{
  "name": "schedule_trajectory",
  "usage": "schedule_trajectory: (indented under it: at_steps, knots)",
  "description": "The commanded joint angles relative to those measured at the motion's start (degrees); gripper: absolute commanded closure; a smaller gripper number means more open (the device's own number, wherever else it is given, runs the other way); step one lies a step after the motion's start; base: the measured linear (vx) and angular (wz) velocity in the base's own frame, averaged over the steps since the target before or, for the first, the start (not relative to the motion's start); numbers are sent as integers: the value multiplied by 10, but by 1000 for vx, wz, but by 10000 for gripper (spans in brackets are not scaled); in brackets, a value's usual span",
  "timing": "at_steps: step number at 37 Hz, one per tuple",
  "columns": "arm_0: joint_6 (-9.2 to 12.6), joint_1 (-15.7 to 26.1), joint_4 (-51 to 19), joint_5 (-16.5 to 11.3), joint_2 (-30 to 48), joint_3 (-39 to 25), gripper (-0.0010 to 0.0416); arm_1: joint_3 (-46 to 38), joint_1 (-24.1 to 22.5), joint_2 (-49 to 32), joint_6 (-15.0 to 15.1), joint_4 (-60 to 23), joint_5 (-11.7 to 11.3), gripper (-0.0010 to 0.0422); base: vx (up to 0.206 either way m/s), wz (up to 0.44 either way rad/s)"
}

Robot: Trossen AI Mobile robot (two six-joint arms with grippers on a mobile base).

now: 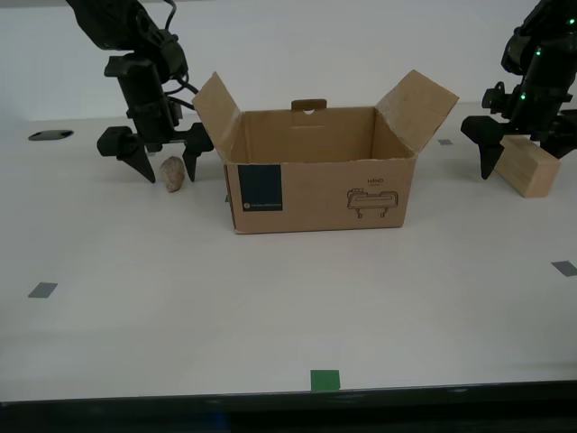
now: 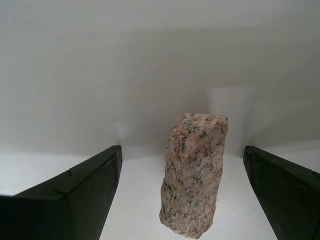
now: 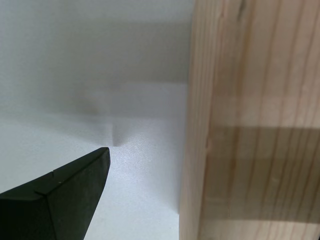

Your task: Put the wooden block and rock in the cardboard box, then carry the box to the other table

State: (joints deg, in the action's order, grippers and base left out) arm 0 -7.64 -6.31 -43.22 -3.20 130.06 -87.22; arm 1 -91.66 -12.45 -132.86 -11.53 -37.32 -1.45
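Observation:
The cardboard box (image 1: 315, 194) stands open in the middle of the smooth white table, flaps raised. At the exterior view's left the rock (image 1: 173, 174) stands on the table beside the box. My second gripper (image 1: 167, 165) is open with a finger on either side of the rock (image 2: 192, 175), not touching it. At the exterior view's right the wooden block (image 1: 527, 167) rests on the table. My first gripper (image 1: 527, 152) is open around it. In the first wrist view one finger (image 3: 65, 200) stands apart from the block (image 3: 255, 125), which hides the other finger. The other table is out of view.
Grey tape squares (image 1: 41, 290) (image 1: 563, 267) and a green tape square (image 1: 325, 380) mark the tabletop near its front. A flat dark object (image 1: 50, 135) lies at the back on the exterior view's left. The table's front edge runs along the exterior view's bottom.

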Motion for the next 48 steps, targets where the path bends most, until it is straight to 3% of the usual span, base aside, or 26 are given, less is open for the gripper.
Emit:
schedule_trajectory:
  at_steps: [1, 17, 25, 30, 39, 48]
  knots:
    - [0, 0, -1, -2, -1, 0, 17, 0, 0, 0, -1, 0, -1, 96, 0, 0]
    - [2, 0, -1, -2, -1, 0, 18, 0, 0, 0, 1, 7, -1, 159, 0, 0]
    - [3, 0, -1, -2, -1, 0, 20, 0, 0, 0, -12, 10, -1, 188, 0, 0]
    - [8, 0, -1, -2, -1, 0, 37, 0, 0, 0, -12, 11, -1, 217, 0, 0]
    - [12, 0, -2, -2, -1, 0, 122, 0, 0, 0, -33, 10, -1, 288, 0, 0]
    - [13, 0, -2, -2, -1, 0, 292, 0, 0, 0, -33, 11, -1, 384, 0, 0]
